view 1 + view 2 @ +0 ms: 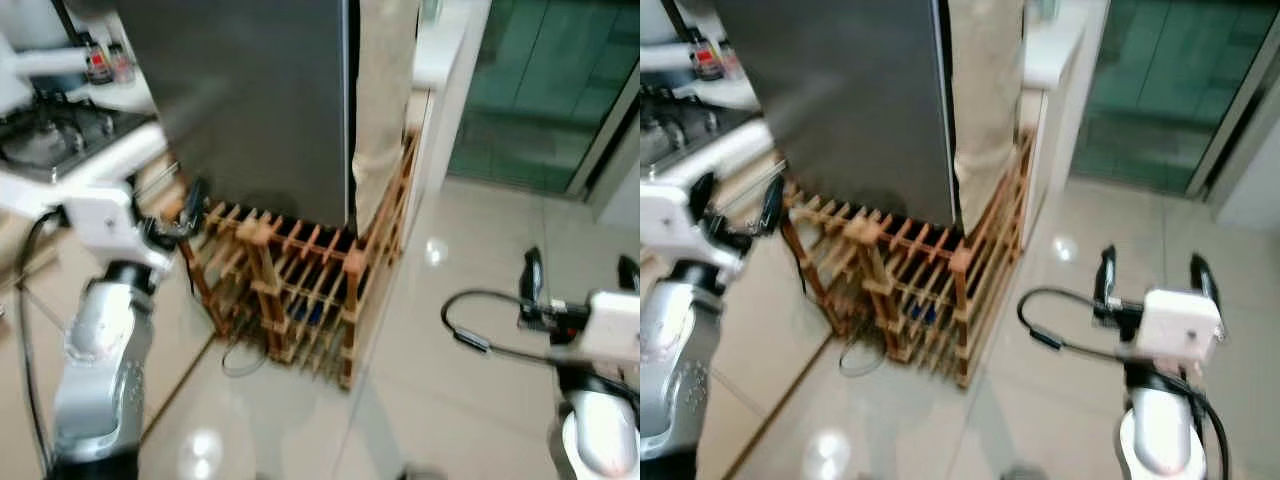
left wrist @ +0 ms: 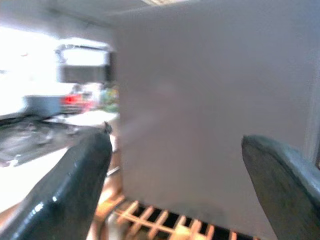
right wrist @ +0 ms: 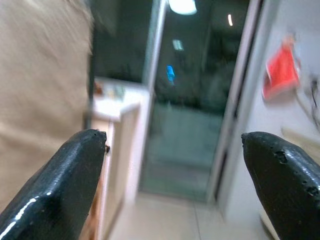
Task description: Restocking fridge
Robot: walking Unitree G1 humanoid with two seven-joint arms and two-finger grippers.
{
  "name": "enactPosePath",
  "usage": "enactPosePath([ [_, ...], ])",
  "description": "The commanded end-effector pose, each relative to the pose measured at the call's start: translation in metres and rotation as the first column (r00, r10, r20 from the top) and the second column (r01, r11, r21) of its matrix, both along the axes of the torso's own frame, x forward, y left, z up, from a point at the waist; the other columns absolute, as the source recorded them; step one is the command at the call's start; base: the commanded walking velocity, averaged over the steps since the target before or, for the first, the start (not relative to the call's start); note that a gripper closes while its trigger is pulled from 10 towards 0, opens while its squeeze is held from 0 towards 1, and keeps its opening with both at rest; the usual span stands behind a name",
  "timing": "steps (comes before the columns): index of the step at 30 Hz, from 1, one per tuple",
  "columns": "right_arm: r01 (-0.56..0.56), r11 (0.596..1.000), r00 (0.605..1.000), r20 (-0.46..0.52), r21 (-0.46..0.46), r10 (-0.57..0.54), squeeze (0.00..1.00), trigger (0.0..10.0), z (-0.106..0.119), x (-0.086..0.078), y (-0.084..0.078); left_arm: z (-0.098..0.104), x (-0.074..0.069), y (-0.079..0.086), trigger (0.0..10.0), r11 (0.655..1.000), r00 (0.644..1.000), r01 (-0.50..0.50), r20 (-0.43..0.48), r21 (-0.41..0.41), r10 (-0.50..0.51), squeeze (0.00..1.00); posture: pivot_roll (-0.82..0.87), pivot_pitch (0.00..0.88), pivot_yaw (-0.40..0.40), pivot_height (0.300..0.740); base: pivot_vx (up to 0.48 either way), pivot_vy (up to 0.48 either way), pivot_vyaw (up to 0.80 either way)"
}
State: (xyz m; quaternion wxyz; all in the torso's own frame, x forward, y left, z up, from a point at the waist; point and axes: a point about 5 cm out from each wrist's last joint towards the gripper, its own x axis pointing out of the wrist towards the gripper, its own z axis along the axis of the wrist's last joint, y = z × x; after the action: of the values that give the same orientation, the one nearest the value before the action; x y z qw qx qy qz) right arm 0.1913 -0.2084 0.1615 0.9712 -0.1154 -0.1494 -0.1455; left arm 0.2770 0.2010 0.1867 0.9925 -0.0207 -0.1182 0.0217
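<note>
You're facing the grey fridge [image 1: 250, 100], door closed, its front filling the upper middle of the head views. A beige cloth [image 1: 385, 100] hangs down along its right edge. Under and in front of the fridge sits a wooden slatted rack [image 1: 290, 290] on the glossy tiled floor [image 1: 450, 400]; a dark cable [image 1: 240, 362] lies on the floor by the rack's foot.

Your left hand [image 1: 735, 212] is raised beside the fridge's lower left corner, above the rack's left end, fingers spread and holding nothing. In the left wrist view both black fingers [image 2: 75, 185] stand wide apart, with the grey fridge face between them.

Your right hand [image 1: 1150, 272] is well apart from the fridge, out over the open floor on the right, fingers spread and empty. A black cable [image 1: 1060, 335] loops from its wrist. It points toward a dark glass door [image 3: 185, 125].

To the left, a white kitchen counter carries a gas hob [image 1: 50, 135], with small bottles [image 1: 105, 62] behind it. Whole scene is blurred.
</note>
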Motion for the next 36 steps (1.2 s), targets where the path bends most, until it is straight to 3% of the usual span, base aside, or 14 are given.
enactPosePath([
  [1, -0.029, 1.0, 1.0, 0.012, 0.003, 0.029, 0.0, 10.0, 0.0, 0.011, 0.005, 0.016, 0.009, -0.024, 10.0, 0.993, 0.993, 0.101, 0.064, -0.058, -0.098, 0.03, -0.06, 0.0, 0.085, 0.732, 0.0, 0.0, 0.0],
  [2, -0.03, 1.0, 0.999, 0.011, 0.005, 0.03, 0.0, 10.0, 0.0, 0.013, 0.005, 0.019, 0.009, -0.028, 10.0, 0.99, 0.988, 0.132, 0.086, -0.058, -0.127, 0.14, -0.06, 0.0, 0.085, 0.732, 0.375, -0.292, 0.0],
  [3, -0.03, 1.0, 0.999, 0.011, 0.005, 0.03, 0.0, 10.0, 0.0, 0.013, 0.005, 0.019, 0.009, -0.028, 10.0, 0.99, 0.988, 0.132, 0.086, -0.058, -0.127, 0.14, -0.06, 0.0, 0.085, 0.732, 0.375, -0.292, 0.0],
  [4, -0.028, 0.999, 1.0, 0.013, 0.017, 0.027, 0.0, 10.0, 0.001, 0.022, 0.005, 0.019, 0.007, -0.033, 10.0, 0.98, 0.98, 0.193, 0.061, -0.055, -0.19, 0.15, -0.06, 0.0, 0.092, 0.732, 0.394, -0.274, 0.0],
  [9, -0.016, 1.0, 1.0, 0.01, 0.021, 0.016, 0.0, 10.0, 0.004, 0.03, 0.003, 0.02, 0.007, -0.043, 10.0, 0.969, 0.969, 0.245, 0.037, -0.032, -0.244, 0.11, -0.07, 0.0, 0.104, 0.732, 0.391, -0.274, 0.0],
  [14, -0.005, 0.999, 1.0, 0.002, 0.036, 0.005, 0.0, 10.0, 0.001, 0.03, 0.001, 0.02, 0.008, -0.062, 10.0, 0.934, 0.935, 0.356, 0.031, -0.035, -0.355, 0.08, -0.08, 0.0, 0.113, 0.732, 0.389, -0.277, 0.0],
  [21, -0.004, 0.999, 1.0, -0.007, 0.043, 0.004, 0.0, 10.0, -0.001, 0.029, 0.003, 0.02, 0.012, -0.065, 10.0, 0.932, 0.933, 0.359, 0.016, -0.053, -0.359, 0.07, -0.1, 0.0, 0.121, 0.732, 0.394, -0.269, 0.0],
  [33, -0.013, 0.999, 1.0, -0.017, 0.038, 0.014, 0.0, 10.0, -0.002, 0.031, 0.004, 0.015, 0.02, -0.07, 10.0, 0.936, 0.936, 0.348, -0.032, -0.059, -0.35, 0.07, -0.11, 0.0, 0.125, 0.732, 0.462, 0.0, 0.0],
  [34, -0.021, 0.999, 1.0, -0.018, 0.039, 0.022, 0.0, 10.0, -0.002, 0.032, 0.006, 0.014, 0.024, -0.067, 10.0, 0.948, 0.948, 0.311, -0.045, -0.069, -0.314, 0.0, -0.11, 0.0, 0.125, 0.732, 0.48, 0.0, 0.0],
  [36, -0.029, 0.999, 0.999, -0.018, 0.039, 0.03, 0.0, 10.0, -0.002, 0.034, 0.007, 0.014, 0.03, -0.061, 10.0, 0.966, 0.965, 0.25, -0.059, -0.062, -0.254, 0.0, -0.11, 0.0, 0.125, 0.732, 0.234, 0.0, 0.0],
])
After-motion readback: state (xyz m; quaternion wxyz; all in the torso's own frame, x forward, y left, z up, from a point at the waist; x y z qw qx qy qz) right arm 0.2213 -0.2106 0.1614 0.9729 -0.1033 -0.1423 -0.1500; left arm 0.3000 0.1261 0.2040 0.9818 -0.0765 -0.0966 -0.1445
